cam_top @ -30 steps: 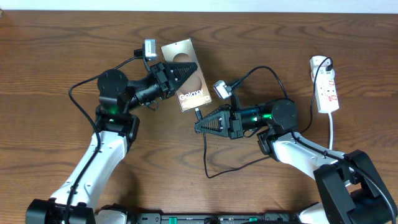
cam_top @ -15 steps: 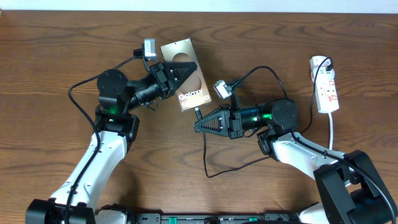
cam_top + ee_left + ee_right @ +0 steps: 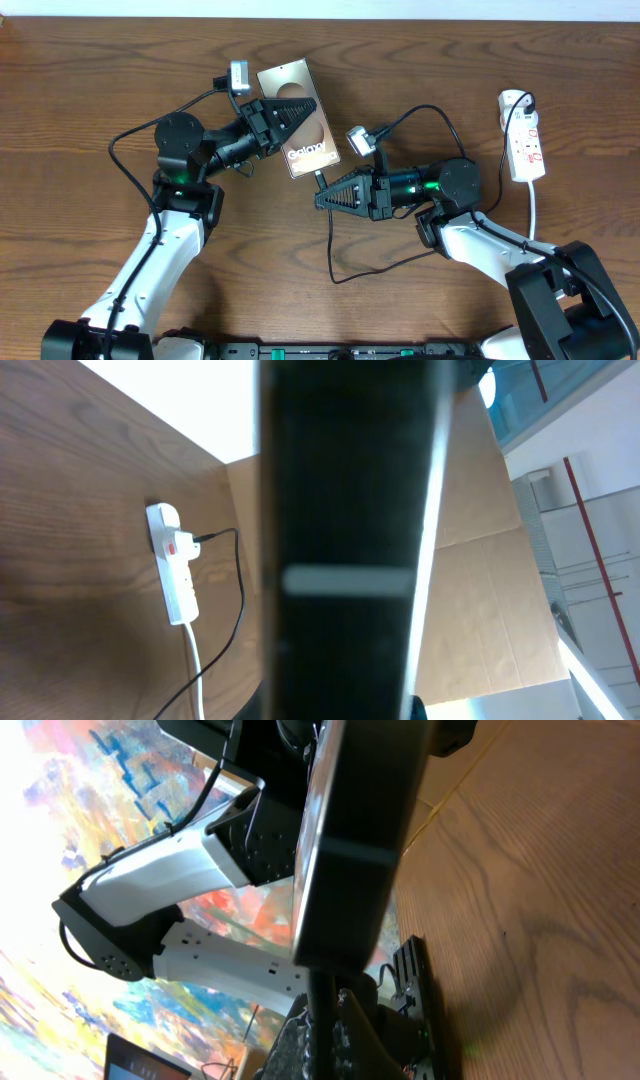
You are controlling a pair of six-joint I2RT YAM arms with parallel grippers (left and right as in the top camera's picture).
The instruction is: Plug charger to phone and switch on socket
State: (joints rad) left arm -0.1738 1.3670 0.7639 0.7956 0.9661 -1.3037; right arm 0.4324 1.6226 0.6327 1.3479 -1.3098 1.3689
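Note:
My left gripper [image 3: 298, 108] is shut on the phone [image 3: 318, 142], a flat handset with a brownish screen and white "Galaxy" text, held tilted above the table. In the left wrist view its dark edge [image 3: 345, 510] fills the middle. My right gripper [image 3: 320, 200] is shut on the charger [image 3: 332, 250], a thin black cable, right behind its plug tip. The tip meets the phone's lower edge [image 3: 350, 830], and the cable [image 3: 320, 1010] runs between the jaws [image 3: 330, 1035]. The socket [image 3: 526, 145], a white power strip with red markings, lies at the far right and also shows in the left wrist view [image 3: 172, 565].
The socket's thick white cord [image 3: 533, 215] runs toward the front edge at the right. The black cable loops over the wooden table [image 3: 80, 90] in front of the right arm and up to the socket's round end [image 3: 516, 100].
My right gripper has barely moved with the cable. The left arm and the phone have barely moved.

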